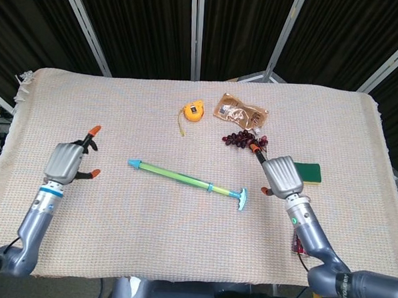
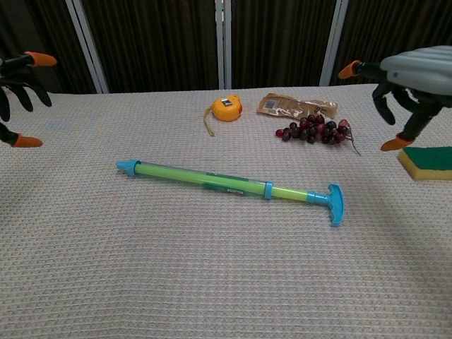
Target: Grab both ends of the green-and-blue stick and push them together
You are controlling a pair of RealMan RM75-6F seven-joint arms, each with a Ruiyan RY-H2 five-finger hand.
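Observation:
The green-and-blue stick (image 1: 184,179) (image 2: 226,183) lies flat on the woven cloth, its blue pointed tip at the left and its blue T-shaped handle (image 2: 333,203) at the right. Nothing touches it. My left hand (image 1: 68,161) (image 2: 15,92) hovers well left of the tip, fingers spread, holding nothing. Right of the handle my right hand (image 1: 279,176) (image 2: 409,85) is raised, fingers apart and empty. The chest view shows only part of each hand at the frame edges.
An orange tape measure (image 1: 193,111) and a snack packet (image 1: 239,112) lie at the back. Dark grapes (image 1: 245,141) sit behind the handle. A green-and-yellow sponge (image 1: 309,172) lies just behind the right hand. A small red packet (image 1: 298,242) lies near the front edge.

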